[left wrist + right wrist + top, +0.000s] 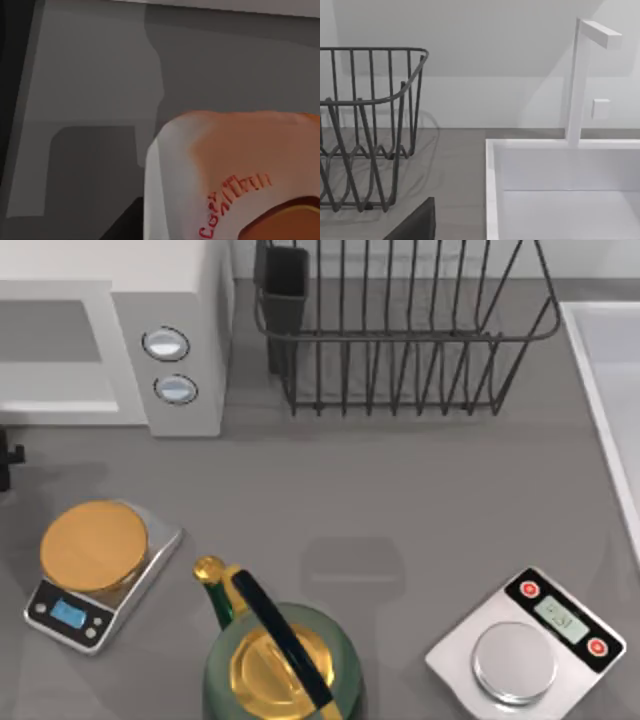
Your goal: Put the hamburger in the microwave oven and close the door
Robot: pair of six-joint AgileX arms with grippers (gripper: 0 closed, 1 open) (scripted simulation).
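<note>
- Clearly, in the top view the microwave oven (180, 350) sits at ten o'clock on the grey table (400, 490). Its two round knobs (166, 344) are stacked on the white side panel, and its grey cavity (50, 335) lies toward nine o'clock of them.
- A dark piece of my left arm (6, 455) pokes in at nine o'clock, just below the oven's front.
- The left wrist view has the hamburger (240, 165) very close. It shows an orange-tan bun, a pale whitish side and red lettering, with flat grey walls (100, 90) behind it.
- A dark sliver of the left gripper (122, 227) shows beside the hamburger. Whether it clasps the bun, I cannot tell.
- The black wire dish rack (400, 330) stands at twelve to one o'clock, and a white sink (610, 390) is at three.
- A scale with a golden disc (95, 545) rests at eight o'clock, a green kettle (280, 665) with a gold lid at six, and a silver scale (520, 655) at five.
- The right wrist view shows a dark corner of the right gripper (415, 225) near the rack and sink. I cannot tell whether it is clenched or released.
</note>
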